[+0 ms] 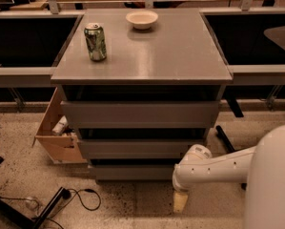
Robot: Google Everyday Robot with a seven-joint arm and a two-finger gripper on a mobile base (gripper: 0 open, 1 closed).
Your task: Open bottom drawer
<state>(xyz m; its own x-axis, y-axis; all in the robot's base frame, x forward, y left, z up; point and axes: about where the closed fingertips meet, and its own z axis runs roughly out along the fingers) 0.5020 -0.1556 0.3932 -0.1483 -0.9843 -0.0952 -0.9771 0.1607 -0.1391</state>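
Observation:
The grey cabinet (142,51) has three handleless drawer fronts stacked under its top. The bottom drawer (132,171) is the lowest and shortest front, just above the floor, and sits flush and closed. My white arm (213,168) reaches in from the lower right, with its joint by the bottom drawer's right end. The gripper (180,203) is the pale tip hanging down toward the floor, just in front of and below the bottom drawer's right corner, apart from the front.
A green can (95,42) and a white bowl (142,19) stand on the cabinet top. An open cardboard box (56,137) leans against the cabinet's left side. Black cables (80,199) lie on the floor at front left. Dark bins flank the cabinet.

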